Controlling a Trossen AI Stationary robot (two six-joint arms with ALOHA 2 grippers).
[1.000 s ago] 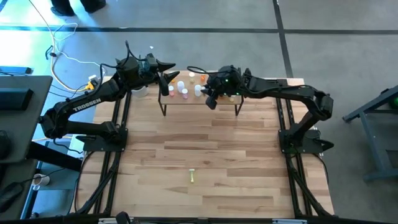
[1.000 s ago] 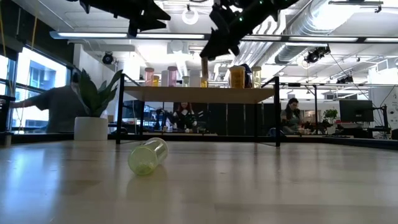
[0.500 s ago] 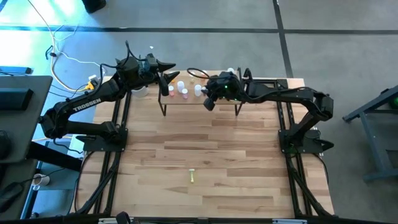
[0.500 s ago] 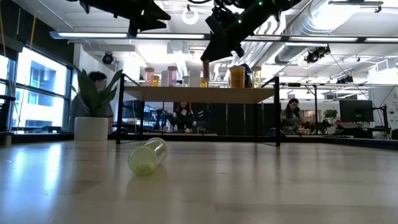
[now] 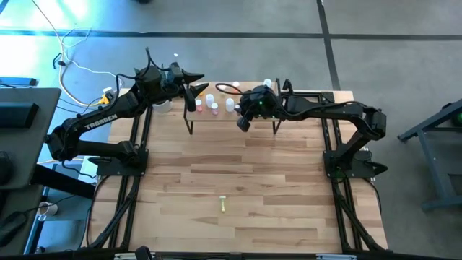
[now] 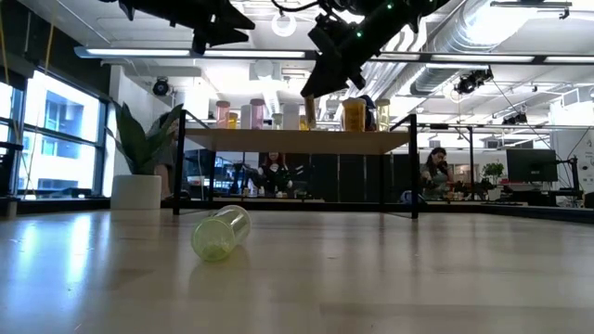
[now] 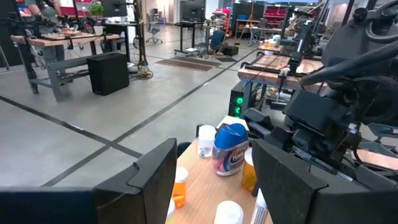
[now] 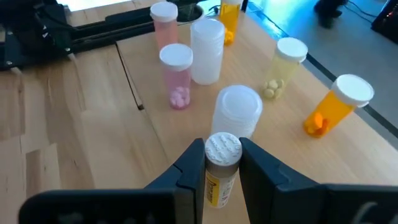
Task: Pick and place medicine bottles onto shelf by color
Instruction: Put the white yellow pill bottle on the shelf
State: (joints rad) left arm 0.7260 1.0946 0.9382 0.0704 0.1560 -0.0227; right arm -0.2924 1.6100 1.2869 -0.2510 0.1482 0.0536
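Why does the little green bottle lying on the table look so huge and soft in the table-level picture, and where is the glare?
Low view: the fallen yellow-green bottle lies close to the lens, so it looms large and soft, while the shelf behind stays crisp; ceiling strip lights glare and leave the arms as dark shapes. High view: the same bottle is a speck, and bright light washes over the floor's top-left corner.

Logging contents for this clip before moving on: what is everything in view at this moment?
Low light-wood shelf on black legs: one, table's far end.
Pink white-capped bottles: two, on shelf.
White bottles: two, on shelf.
Orange bottles: at least two, on shelf.
Pale yellow bottle: one, on shelf.
Larger blue bottle: one, on shelf.
Yellow-green bottle: one, lying on tabletop.
Potted green plant: one, white pot, beside shelf.
Left gripper: open, above shelf.
Right gripper: shut on small yellow-labelled bottle.
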